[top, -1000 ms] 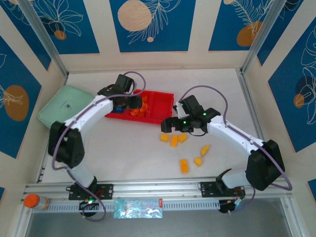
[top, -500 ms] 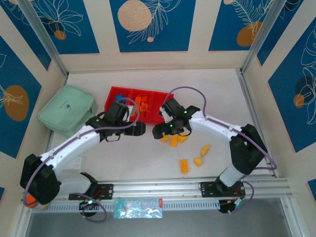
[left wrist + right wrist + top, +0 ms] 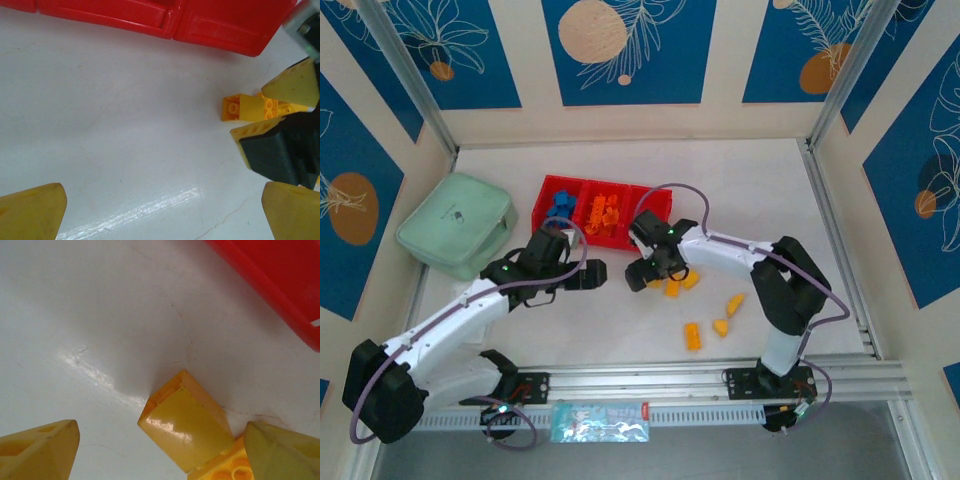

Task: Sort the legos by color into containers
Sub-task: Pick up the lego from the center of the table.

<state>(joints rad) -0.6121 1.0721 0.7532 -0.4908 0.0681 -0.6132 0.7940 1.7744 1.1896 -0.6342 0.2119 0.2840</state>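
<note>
My left gripper [image 3: 165, 202]: stood spread wide, empty, over bare table [image 3: 610, 325].
My right gripper [image 3: 160, 434]: parted, straddled a yellow brick [image 3: 186, 424] (not clamped).
Red tray [image 3: 542, 207]: lay close to both; blue legos [image 3: 560, 203] left, orange legos [image 3: 603, 212] middle.

Six yellow legos [image 3: 693, 336] are counted on the tabletop [image 3: 620, 330]. One red tray [image 3: 644, 201] with three compartments is seen; the blue bricks [image 3: 560, 203] and orange bricks [image 3: 605, 212] inside cannot be counted. One mint-green case [image 3: 455, 225] is seen.

A red tray [image 3: 648, 197]; blue legos [image 3: 560, 205]; orange legos [image 3: 603, 212]; yellow legos [image 3: 693, 336]; mint-green case [image 3: 455, 225]; blue leaf-patterned wall panels [image 3: 670, 70].
</note>
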